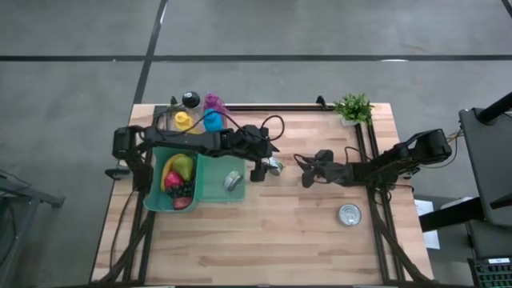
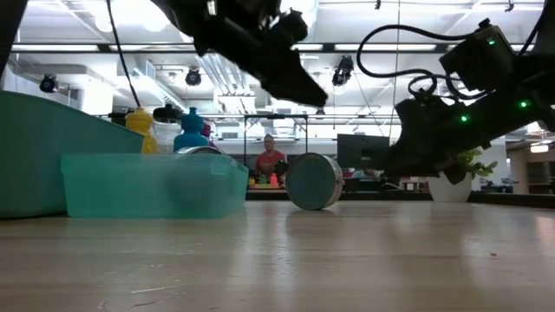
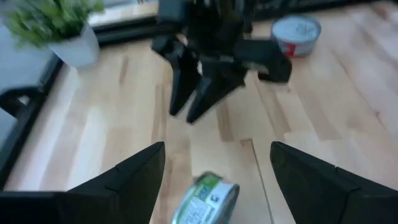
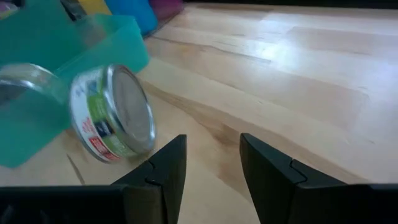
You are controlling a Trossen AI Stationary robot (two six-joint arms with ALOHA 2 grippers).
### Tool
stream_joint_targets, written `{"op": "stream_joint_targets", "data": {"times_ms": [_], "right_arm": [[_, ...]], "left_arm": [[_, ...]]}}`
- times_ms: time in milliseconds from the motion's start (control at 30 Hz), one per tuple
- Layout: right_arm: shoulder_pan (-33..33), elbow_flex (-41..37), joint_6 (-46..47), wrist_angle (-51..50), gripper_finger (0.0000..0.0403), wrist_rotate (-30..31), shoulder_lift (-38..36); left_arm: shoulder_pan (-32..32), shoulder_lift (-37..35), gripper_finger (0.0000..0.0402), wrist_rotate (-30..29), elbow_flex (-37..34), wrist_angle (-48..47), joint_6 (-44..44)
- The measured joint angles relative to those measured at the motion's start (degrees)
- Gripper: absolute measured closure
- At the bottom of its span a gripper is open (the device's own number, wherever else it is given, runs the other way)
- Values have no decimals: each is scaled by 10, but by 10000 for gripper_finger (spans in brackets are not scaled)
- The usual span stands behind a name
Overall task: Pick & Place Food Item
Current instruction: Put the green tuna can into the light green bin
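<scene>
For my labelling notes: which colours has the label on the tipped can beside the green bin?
White with green and red on the can, clearest in the right wrist view.

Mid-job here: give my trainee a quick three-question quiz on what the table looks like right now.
1. True or false: the green-labelled can beside the teal bin lies on its side.
2. Which claw hangs open above that can? A) left claw B) right claw
3. Fill in: the second can stands upright near the table's ____ side.

Key:
1. True; it rests on its curved wall.
2. A; the right claw is shut, facing the can across bare wood.
3. Right, the right arm's side.
</scene>
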Motion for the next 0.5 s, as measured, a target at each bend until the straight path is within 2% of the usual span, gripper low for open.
{"op": "stream_joint_targets", "data": {"times_ms": [133, 500], "right_arm": [[0, -12, 0, 0, 256, 0, 0], [0, -11, 0, 1, 256, -1, 1]], "left_arm": [[9, 26, 106, 2, 15, -14, -1], [21, 36, 106, 22, 55, -46, 19]]}}
